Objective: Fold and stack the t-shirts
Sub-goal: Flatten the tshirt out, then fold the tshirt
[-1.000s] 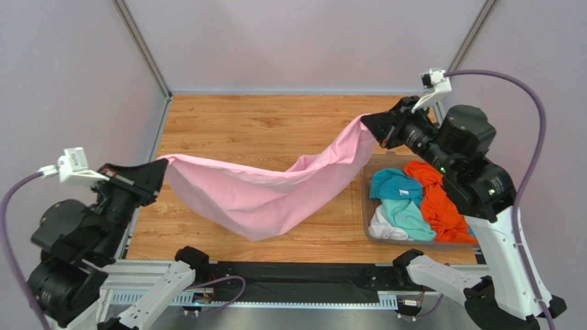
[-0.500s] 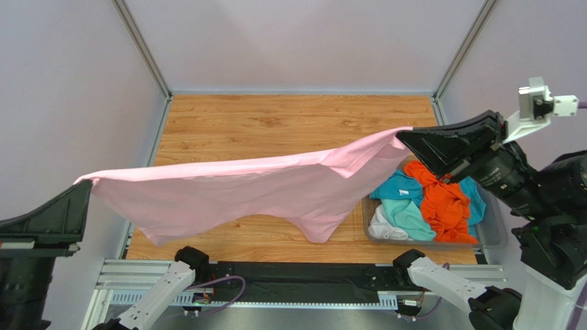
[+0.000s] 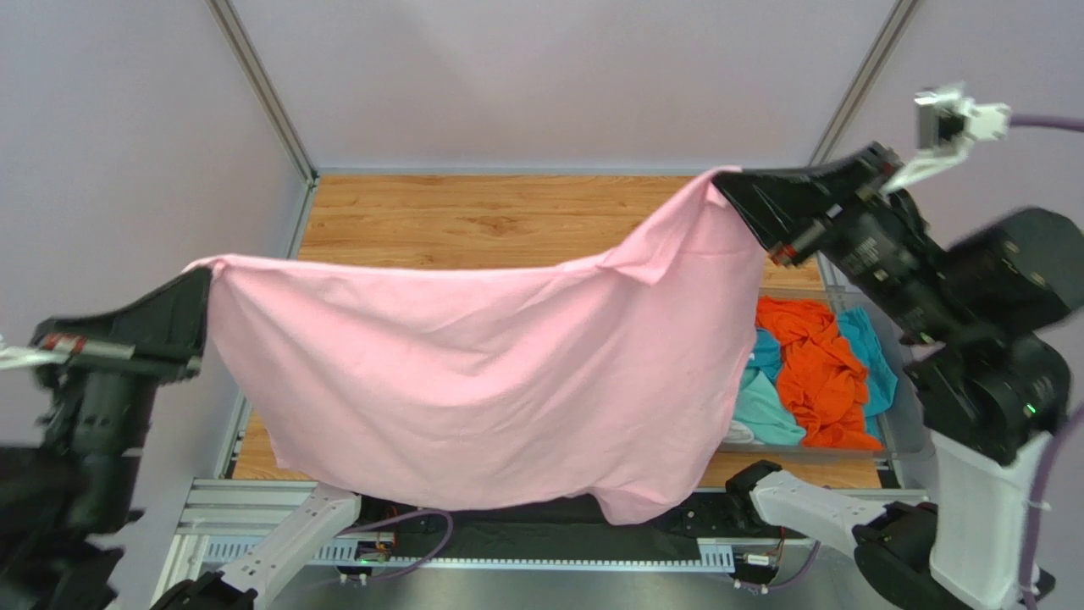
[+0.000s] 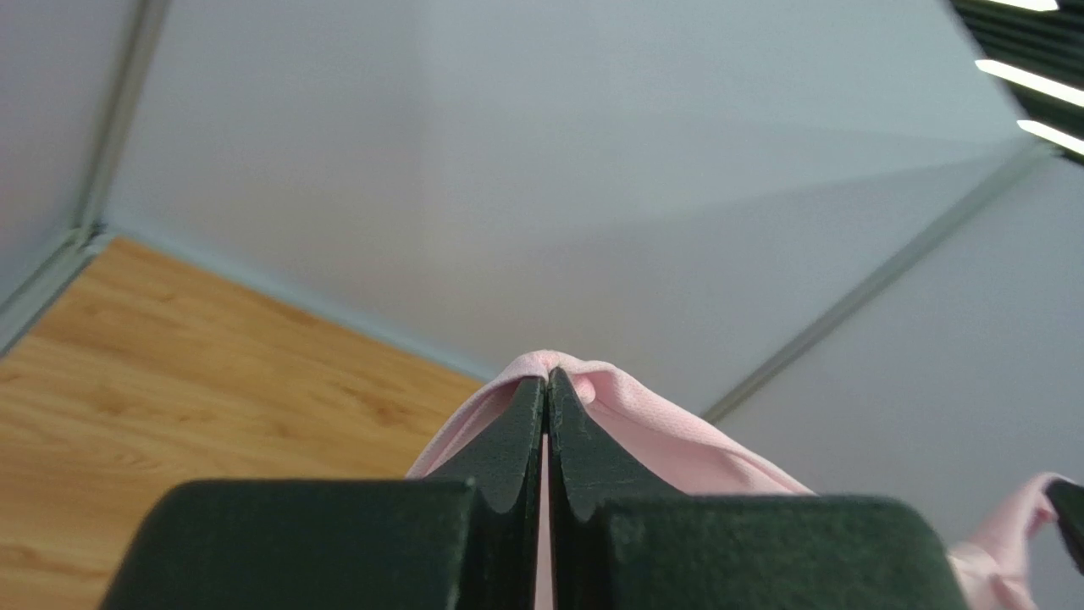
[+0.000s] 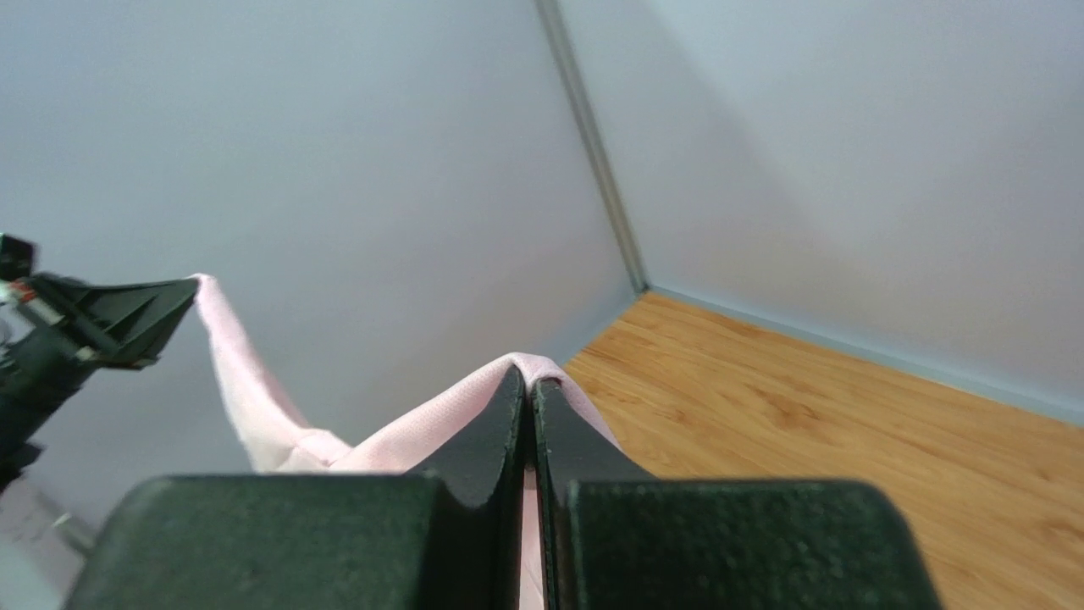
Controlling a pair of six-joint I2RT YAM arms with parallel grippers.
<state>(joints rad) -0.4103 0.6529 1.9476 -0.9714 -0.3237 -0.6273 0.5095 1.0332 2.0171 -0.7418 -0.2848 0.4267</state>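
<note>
I hold the pink shirt (image 3: 509, 369) spread like a curtain above the table (image 3: 484, 223), my left gripper (image 3: 201, 282) and right gripper (image 3: 732, 188) each pinched tight on a top corner.

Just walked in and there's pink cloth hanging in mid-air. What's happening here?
Both arms hold the pink t-shirt spread in the air between them. The left gripper pinches one upper corner, the right gripper the other, so it hangs like a curtain over the wooden table. An orange shirt and teal shirts lie crumpled in the clear bin.
</note>
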